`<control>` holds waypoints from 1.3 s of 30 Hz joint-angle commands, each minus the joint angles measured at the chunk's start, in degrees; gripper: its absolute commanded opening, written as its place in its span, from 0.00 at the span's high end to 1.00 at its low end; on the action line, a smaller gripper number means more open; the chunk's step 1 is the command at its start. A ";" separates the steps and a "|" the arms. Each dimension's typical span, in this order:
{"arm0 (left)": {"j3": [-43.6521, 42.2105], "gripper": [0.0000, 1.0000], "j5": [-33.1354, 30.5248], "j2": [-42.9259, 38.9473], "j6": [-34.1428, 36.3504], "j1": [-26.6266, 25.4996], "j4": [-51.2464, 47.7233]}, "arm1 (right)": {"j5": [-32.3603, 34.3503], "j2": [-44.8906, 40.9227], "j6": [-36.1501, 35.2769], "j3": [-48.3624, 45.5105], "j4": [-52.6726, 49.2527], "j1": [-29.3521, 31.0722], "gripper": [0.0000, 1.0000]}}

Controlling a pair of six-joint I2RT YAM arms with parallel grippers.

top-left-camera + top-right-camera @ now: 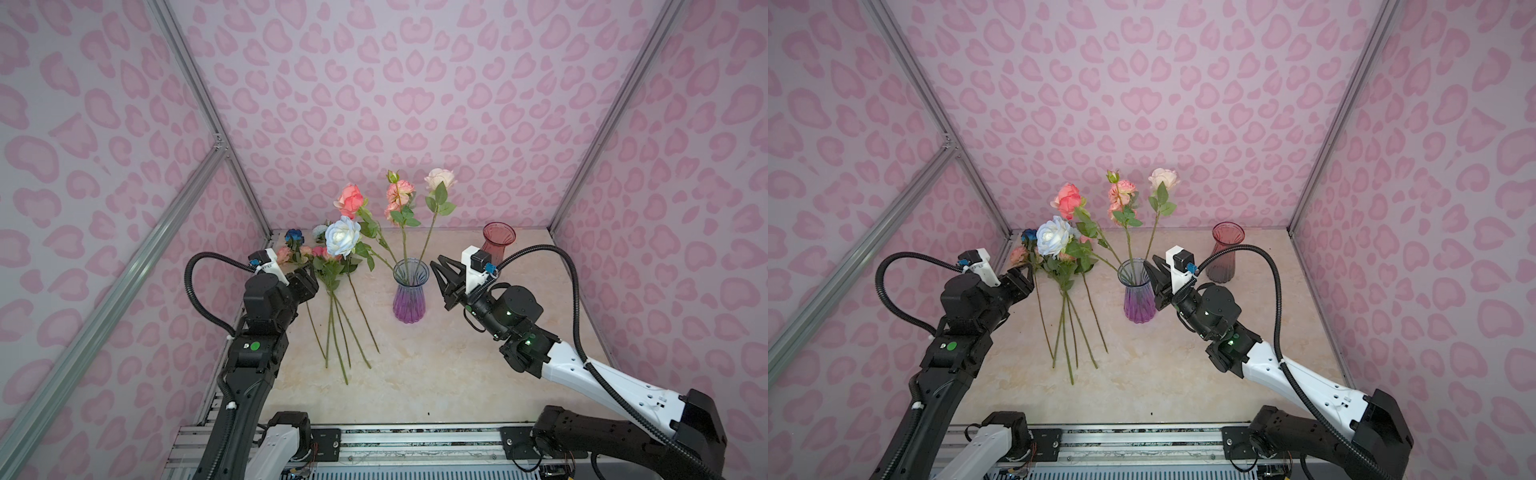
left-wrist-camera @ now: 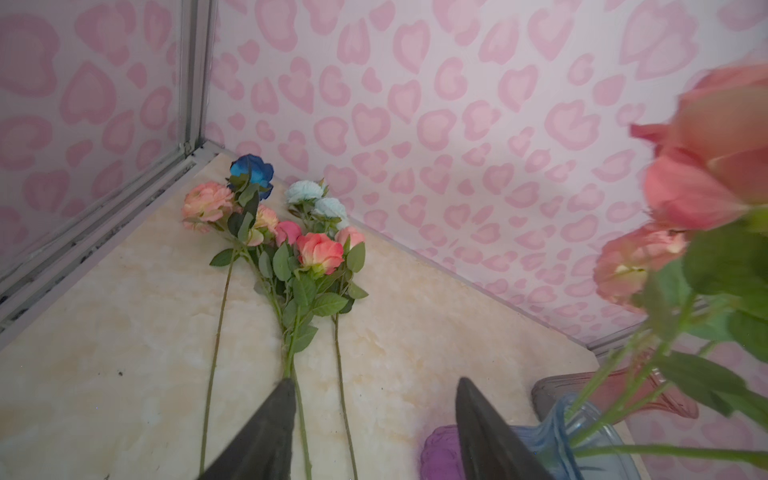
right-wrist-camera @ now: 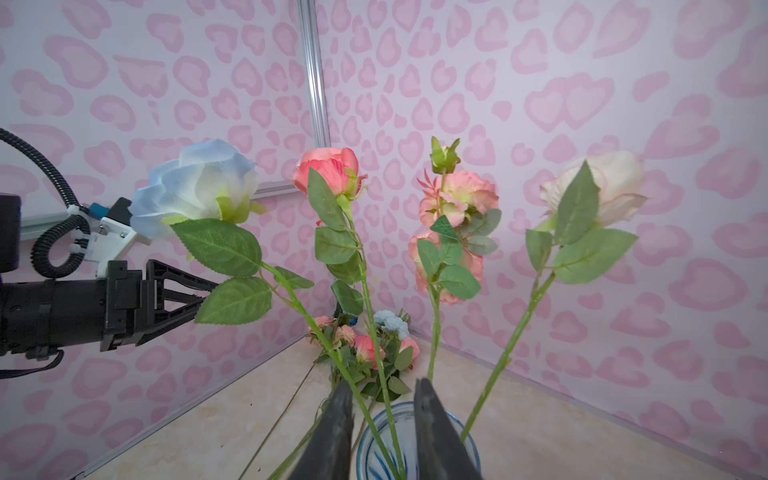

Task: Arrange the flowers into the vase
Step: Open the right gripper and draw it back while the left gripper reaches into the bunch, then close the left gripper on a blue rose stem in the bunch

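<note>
Pink heart-patterned walls (image 1: 415,83) enclose a pale marbled bench (image 1: 436,374). The task is judged partly done. Four stems are already stood in the clear-to-purple vase (image 1: 409,293) at the middle of the bench: a white-blue rose (image 1: 343,237), a coral rose (image 1: 349,199), a pink spray (image 1: 399,195) and a cream rose (image 1: 439,178). A bundle of further flowers (image 2: 291,257) lies flat toward the back left corner, stems pointed to the front. A dark blue rose (image 2: 251,172) and pale blue heads (image 2: 318,199) are seen among them, and all of these are yet to be placed. A second, dark pink vase (image 1: 498,243) stands empty at the back right.

The left arm is reached forward above the lying stems, its wrist roughly level. The left claw (image 2: 374,386) is spread apart, and nothing is seen between its fingers. The right arm is angled in from the right. The right claw (image 3: 382,386) is poised just beside the rim of the clear-to-purple vase, its jaws parted a little, with no stem seen gripped.
</note>
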 commanded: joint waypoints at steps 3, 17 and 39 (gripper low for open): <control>3.53 0.40 -1.04 10.25 -4.74 0.17 0.20 | 6.87 -5.34 2.87 -5.87 -2.65 -0.33 0.73; 10.73 0.51 -0.88 34.10 -7.40 1.18 1.82 | 4.44 -10.07 7.20 -12.37 -5.73 -6.19 0.73; 30.31 0.56 -5.78 59.67 4.28 9.40 -7.69 | 1.38 -9.63 9.68 -13.60 -6.37 -9.30 0.73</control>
